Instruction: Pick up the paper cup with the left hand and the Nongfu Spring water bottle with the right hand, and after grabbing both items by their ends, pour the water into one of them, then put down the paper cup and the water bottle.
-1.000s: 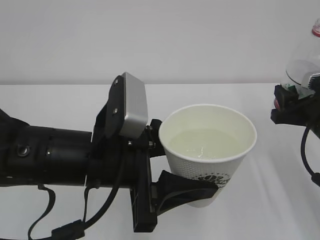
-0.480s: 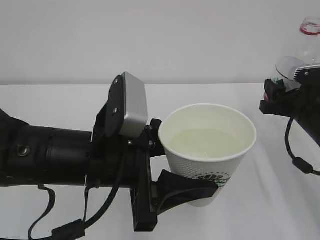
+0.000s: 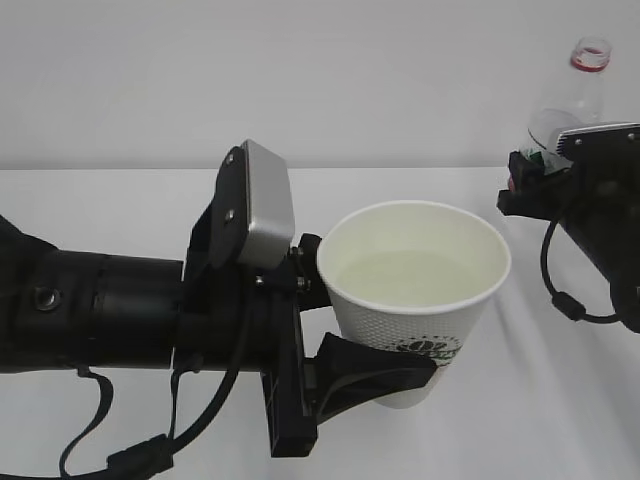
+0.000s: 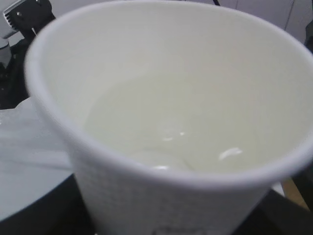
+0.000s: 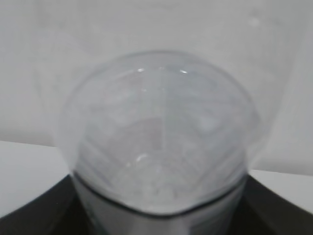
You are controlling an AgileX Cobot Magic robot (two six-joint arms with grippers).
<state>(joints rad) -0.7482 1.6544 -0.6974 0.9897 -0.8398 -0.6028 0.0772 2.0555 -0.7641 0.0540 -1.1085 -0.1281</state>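
The paper cup (image 3: 415, 300), white with a dimpled wall, rolled rim and dark green round logo, sits just right of centre above the white bench (image 3: 520, 400), clamped between the black jaws of the left hand (image 3: 340, 330). Clear water (image 3: 405, 277) lies inside against its cream lining. At two o'clock the right hand (image 3: 560, 185) has its jaws closed on the clear, slim Nongfu Spring water bottle (image 3: 575, 85), whose capless, red-ringed neck points upward.
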